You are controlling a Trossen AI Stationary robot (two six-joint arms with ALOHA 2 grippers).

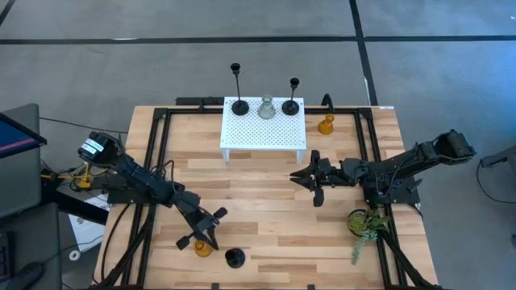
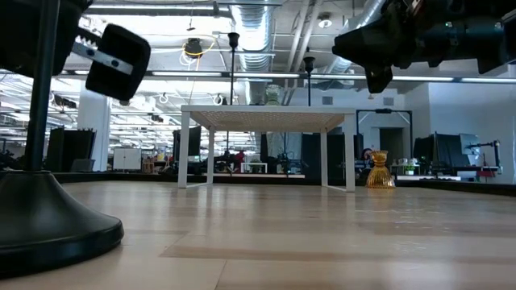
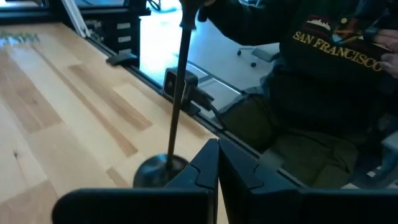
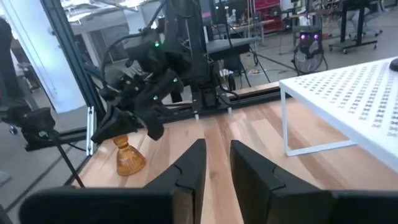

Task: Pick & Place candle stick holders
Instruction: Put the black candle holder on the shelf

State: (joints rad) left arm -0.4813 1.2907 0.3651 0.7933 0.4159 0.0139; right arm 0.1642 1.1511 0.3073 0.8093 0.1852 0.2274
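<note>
Clock hours are read on the high view, with 12 at the far edge of the table.

The left arm reaches in low from 9 toward 7. Its left gripper [image 3: 217, 149] is squeezed closed with nothing in it. An amber holder [image 1: 201, 247] sits just beside it. A black holder with a thin stem [image 1: 234, 258] stands near, at 6.

The right arm stretches flat from 3 toward the middle. The right gripper [image 4: 217, 146] has its fingers a little apart and is empty.

At 12, a white stand [image 1: 278, 137] carries 2 black stemmed holders [image 1: 239, 105] and 1 clear glass holder [image 1: 266, 107]. Another amber holder [image 1: 326, 125] stands on the table at 1.
</note>
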